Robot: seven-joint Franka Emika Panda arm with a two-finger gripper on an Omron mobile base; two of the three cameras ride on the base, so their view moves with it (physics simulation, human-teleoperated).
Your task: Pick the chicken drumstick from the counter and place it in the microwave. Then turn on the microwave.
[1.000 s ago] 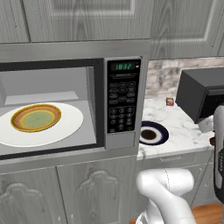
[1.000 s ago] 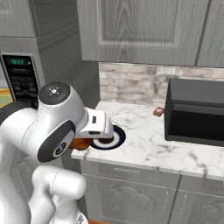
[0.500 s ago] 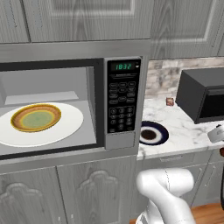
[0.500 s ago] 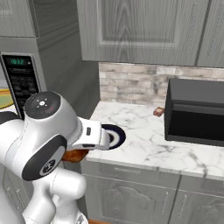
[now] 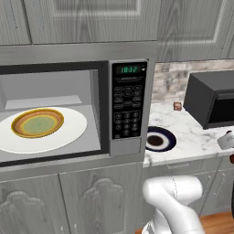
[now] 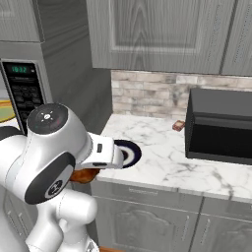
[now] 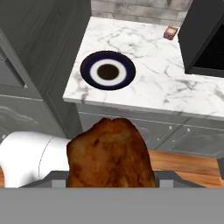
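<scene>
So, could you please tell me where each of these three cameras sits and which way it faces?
Left base view: behind the arm's left, facing the open microwave; white arm lower right.
Right base view: behind its right, facing the counter; arm lower left.
Hand view: on the hand, looking down past the chicken drumstick.
All three share the blue-rimmed plate.

Glossy, rough-looking chicken drumstick (image 7: pixel 111 153); polished marbled stone counter (image 7: pixel 153 83); apparently matt grey microwave (image 5: pixel 130 107) frame.
</scene>
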